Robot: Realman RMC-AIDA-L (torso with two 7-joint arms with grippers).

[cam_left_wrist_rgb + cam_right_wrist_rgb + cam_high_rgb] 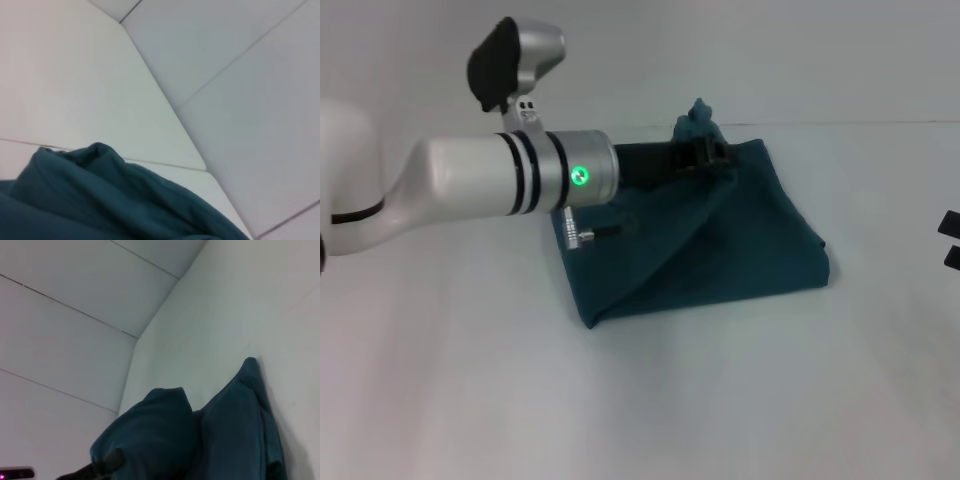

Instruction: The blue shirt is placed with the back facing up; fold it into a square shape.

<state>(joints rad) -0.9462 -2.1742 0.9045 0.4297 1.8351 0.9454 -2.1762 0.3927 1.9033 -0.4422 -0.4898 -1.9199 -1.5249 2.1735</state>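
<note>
The blue shirt (720,240) lies folded into a rough, wrinkled block on the white table (640,400), with a diagonal fold across its top. My left arm reaches over it from the left. My left gripper (708,152) is at the shirt's far edge, shut on a bunch of cloth that stands up in a small peak (698,112). The left wrist view shows a raised fold of the blue shirt (100,200) close up. In the right wrist view the blue shirt (225,430) shows as two humps. My right gripper (948,242) sits at the table's right edge, away from the shirt, its two dark tips apart.
White wall panels (240,75) close off the back of the table. Bare white tabletop spreads in front of the shirt and to its right. The left arm's thick white forearm (500,180) hangs over the table's left part.
</note>
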